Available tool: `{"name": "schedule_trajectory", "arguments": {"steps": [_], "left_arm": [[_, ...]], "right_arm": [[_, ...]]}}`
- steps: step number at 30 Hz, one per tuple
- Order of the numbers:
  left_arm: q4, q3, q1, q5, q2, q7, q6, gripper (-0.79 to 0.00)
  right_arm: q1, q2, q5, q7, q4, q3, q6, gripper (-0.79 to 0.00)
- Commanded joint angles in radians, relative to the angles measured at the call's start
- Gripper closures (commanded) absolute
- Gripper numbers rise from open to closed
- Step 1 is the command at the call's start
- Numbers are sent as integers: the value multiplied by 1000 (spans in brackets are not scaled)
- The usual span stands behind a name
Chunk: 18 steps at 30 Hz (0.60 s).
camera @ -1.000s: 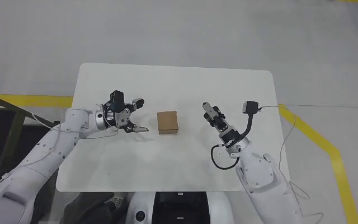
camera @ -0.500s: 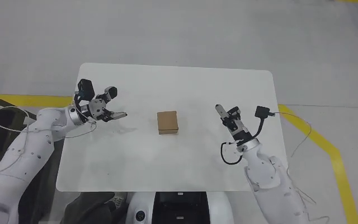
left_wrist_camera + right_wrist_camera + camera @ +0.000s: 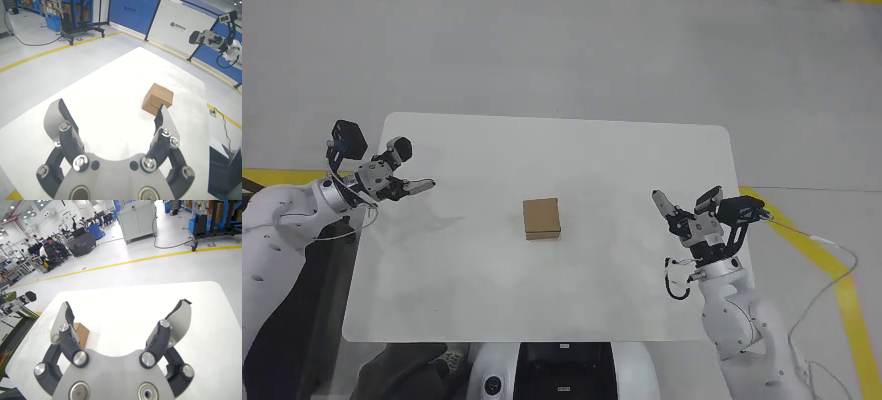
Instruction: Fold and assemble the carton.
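A small brown carton (image 3: 541,217) stands closed as a cube near the middle of the white table (image 3: 562,150). The left wrist view shows the carton (image 3: 157,101) beyond one fingertip. In the right wrist view, part of the carton (image 3: 82,332) peeks out behind one finger. My left gripper (image 3: 410,170) hovers open over the table's left edge, far from the carton, nothing between its fingers. Over the table's right edge my right gripper (image 3: 682,207) is open and holds nothing.
Yellow floor tape (image 3: 812,250) runs past the table on both sides. A dark green frame (image 3: 262,215) stands just left of the table. Bare tabletop surrounds the carton on all sides.
Both arms have drawn back from the carton: the left gripper moved outward to the table's left edge, the right one to the right edge. The carton has stayed in place.
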<state>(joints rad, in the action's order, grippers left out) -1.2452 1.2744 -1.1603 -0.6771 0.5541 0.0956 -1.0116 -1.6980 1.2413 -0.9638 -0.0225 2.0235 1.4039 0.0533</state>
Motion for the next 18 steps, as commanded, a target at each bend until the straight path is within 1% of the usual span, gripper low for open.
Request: {"name": "schedule_trajectory", "arguments": {"steps": [1, 6, 18], "left_arm": [[-8, 23, -12, 35, -5, -33, -1, -785], [-22, 67, -35, 99, -17, -99, -1, -785], [-25, 68, -37, 103, -17, -101, -1, -784]], "right_arm": [[-5, 0, 0, -12, 12, 5, -9, -785], [-15, 0, -23, -27, 46, 9, -27, -785], [-16, 0, -25, -28, 49, 7, -26, -785]]}}
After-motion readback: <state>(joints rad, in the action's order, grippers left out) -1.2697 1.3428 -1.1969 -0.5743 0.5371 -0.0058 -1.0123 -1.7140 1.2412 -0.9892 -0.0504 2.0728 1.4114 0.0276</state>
